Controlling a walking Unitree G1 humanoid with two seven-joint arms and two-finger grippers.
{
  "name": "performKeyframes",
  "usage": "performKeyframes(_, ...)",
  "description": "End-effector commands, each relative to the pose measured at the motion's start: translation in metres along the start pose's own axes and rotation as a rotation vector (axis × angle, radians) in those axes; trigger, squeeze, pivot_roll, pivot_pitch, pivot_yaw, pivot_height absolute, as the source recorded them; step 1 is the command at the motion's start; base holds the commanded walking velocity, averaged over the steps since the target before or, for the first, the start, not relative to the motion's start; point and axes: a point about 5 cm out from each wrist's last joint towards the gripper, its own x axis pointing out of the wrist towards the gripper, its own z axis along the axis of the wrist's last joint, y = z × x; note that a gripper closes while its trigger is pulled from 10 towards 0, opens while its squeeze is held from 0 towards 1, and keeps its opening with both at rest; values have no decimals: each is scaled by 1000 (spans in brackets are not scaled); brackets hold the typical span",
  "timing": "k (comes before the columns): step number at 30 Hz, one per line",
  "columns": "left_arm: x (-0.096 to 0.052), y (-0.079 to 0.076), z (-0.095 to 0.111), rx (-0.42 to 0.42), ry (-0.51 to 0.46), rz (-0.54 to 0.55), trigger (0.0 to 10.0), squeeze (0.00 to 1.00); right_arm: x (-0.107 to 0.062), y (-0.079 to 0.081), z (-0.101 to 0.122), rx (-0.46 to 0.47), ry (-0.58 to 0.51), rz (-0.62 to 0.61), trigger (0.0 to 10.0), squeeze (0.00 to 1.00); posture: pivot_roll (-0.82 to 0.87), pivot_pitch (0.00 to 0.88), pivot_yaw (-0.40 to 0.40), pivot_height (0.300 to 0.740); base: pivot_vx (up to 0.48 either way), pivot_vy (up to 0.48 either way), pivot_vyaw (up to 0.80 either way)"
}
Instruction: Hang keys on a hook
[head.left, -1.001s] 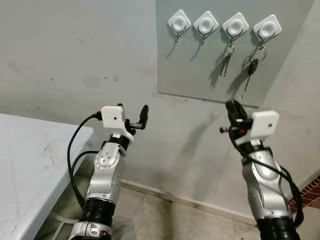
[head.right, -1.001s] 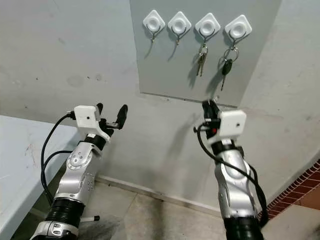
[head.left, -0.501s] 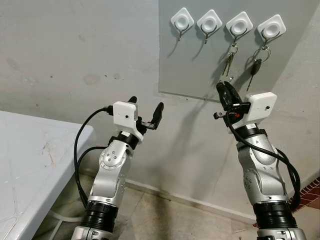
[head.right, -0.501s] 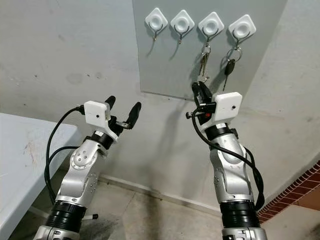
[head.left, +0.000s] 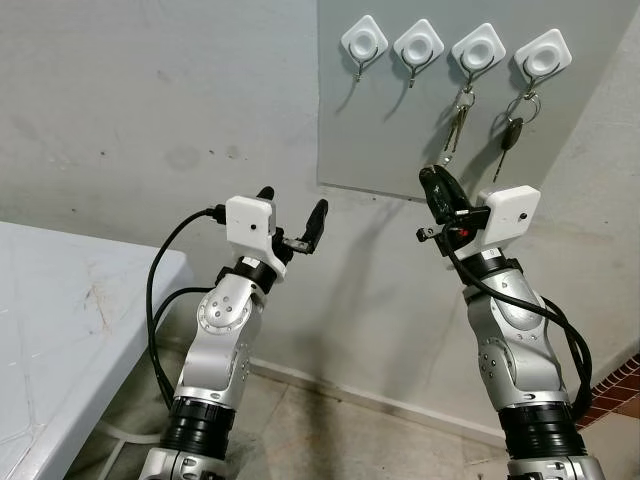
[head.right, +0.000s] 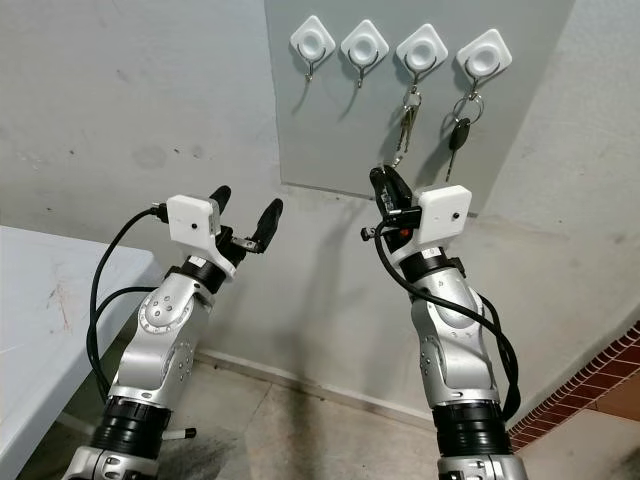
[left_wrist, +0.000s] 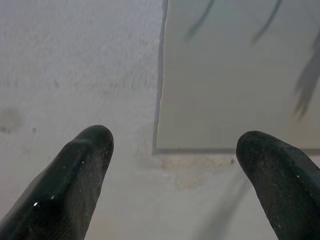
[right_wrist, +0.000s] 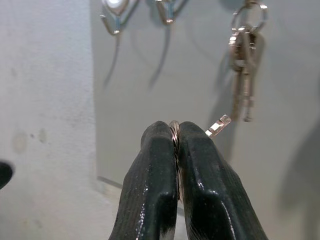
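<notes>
**A:** Status?

**B:** My right pincer (right_wrist: 176, 137) is clamped on the key ring (right_wrist: 174, 131), one key (right_wrist: 218, 125) sticking out sideways. It sits below the grey panel (head.left: 380, 130), left of the third hook (head.left: 477, 48), which already carries keys (head.left: 456, 118). My left pincer (head.left: 292, 212) is spread wide, carrying nothing, near the wall.

**A:** Target?

**B:** Second hook (right_wrist: 165, 11), free. I'd say: raise, shift left, present the ring's open side to the hook tip, lower onto it, then release. Risk: little ring shows past my fingertips.
</notes>
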Motion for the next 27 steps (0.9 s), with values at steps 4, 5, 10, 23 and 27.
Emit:
performKeyframes(4, 4, -7, 8, 41, -17, -60, 10000, 0, 15, 10, 16, 17, -64, 60, 10000, 0, -60, 0, 3, 740, 0, 0, 0)
performKeyframes(5, 5, -7, 9, 36, -19, -64, 10000, 0, 16, 10, 18, 18, -70, 62, 10000, 0, -59, 0, 2, 740, 0, 0, 0)
performKeyframes(10, 7, -11, 14, 19, -29, -74, 10000, 0, 26, 15, 25, 28, -103, 85, 10000, 0, -59, 0, 2, 740, 0, 0, 0)
performKeyframes(23, 13, -18, 23, 12, -53, -108, 10000, 0, 49, 18, 38, 32, -158, 112, 10000, 0, -51, 0, -9, 740, 0, 0, 0)
performKeyframes(27, 14, -18, 25, 8, -54, -110, 10000, 0, 53, 18, 38, 31, -155, 122, 10000, 0, -51, 0, -9, 740, 0, 0, 0)
